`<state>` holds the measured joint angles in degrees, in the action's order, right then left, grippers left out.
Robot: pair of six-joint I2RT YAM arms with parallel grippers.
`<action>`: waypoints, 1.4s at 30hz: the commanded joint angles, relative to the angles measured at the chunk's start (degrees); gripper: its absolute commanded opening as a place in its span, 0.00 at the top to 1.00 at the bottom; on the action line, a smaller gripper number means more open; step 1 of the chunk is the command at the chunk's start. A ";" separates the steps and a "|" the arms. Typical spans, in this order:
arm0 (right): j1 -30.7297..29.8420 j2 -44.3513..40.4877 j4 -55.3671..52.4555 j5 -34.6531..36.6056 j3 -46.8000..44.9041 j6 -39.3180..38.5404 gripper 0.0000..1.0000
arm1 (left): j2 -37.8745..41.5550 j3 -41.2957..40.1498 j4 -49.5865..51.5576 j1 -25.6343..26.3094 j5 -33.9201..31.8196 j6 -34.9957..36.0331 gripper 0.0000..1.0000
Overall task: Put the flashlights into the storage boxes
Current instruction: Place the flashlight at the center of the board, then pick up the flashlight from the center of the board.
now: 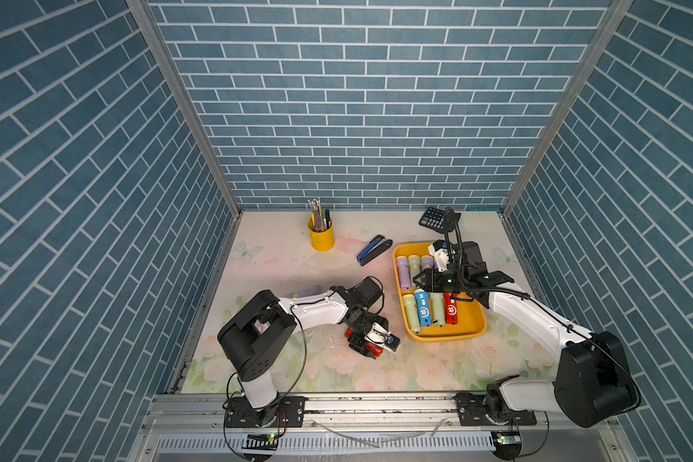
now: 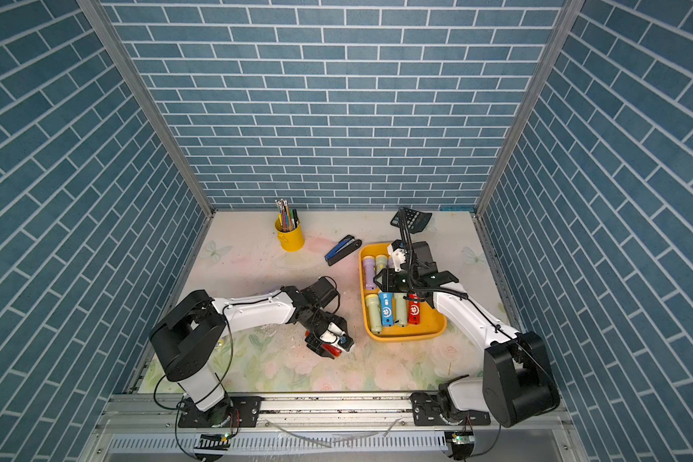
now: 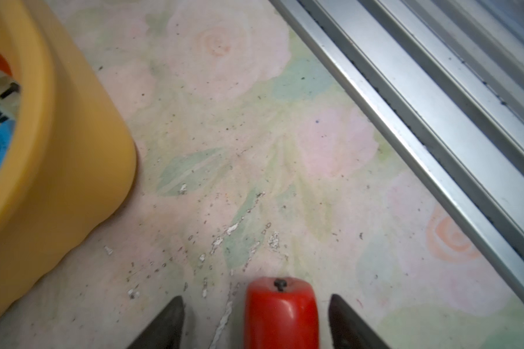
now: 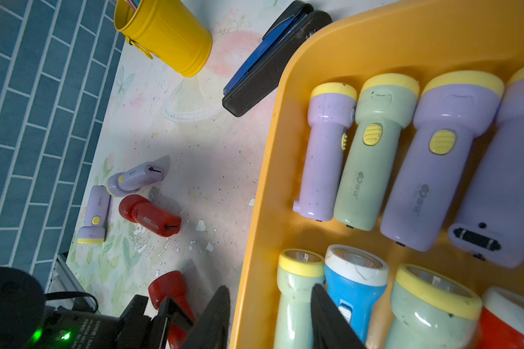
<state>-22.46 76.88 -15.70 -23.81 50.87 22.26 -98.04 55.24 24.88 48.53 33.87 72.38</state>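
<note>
Stubby red plastic flashlight [image 3: 280,314], lying on floral surface [image 3: 254,136] at lower centre of frame, is being straddled by open left fingers [image 3: 170,326], untouched. Barrel best gripped squarely, mid-body, before being lifted over rim of shallow yellow plastic tray [image 3: 58,181], left edge. Right fingers [image 4: 212,320] partly apart, empty.

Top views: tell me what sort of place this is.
Probably a robot test cell staged as a desk: brick-print walls on aluminium posts, left arm and right arm bolted to a front rail, floral tabletop with pen cup, stapler and calculator.
</note>
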 commanded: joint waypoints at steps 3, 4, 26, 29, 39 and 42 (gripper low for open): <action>-0.13 -1.38 -1.66 0.24 0.81 0.24 0.55 | 4.77 -3.39 -5.69 0.16 -0.54 -5.96 0.00; -0.28 -1.51 -1.70 0.34 0.81 0.15 0.55 | 6.01 -3.96 -6.72 0.20 -0.79 -7.33 0.00; -10.24 -1.45 -4.84 4.69 3.27 -6.53 0.52 | 32.00 -20.61 -25.31 -2.74 -27.48 -63.55 0.00; -12.16 -1.56 -6.09 5.85 3.26 -8.28 0.52 | 34.60 -22.04 -24.28 -3.92 -32.01 -71.88 0.00; -18.85 2.20 -11.31 7.11 5.34 -13.29 0.51 | 38.81 -22.47 -13.81 -10.37 -31.75 -90.88 0.00; -20.67 4.07 -12.46 7.00 6.25 -14.42 0.50 | 39.38 -22.27 -11.19 -12.81 -30.24 -95.13 0.00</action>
<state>-41.85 79.40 -25.12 -17.47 54.41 11.55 -59.55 32.75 8.84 37.47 2.61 -15.16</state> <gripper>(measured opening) 0.502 0.996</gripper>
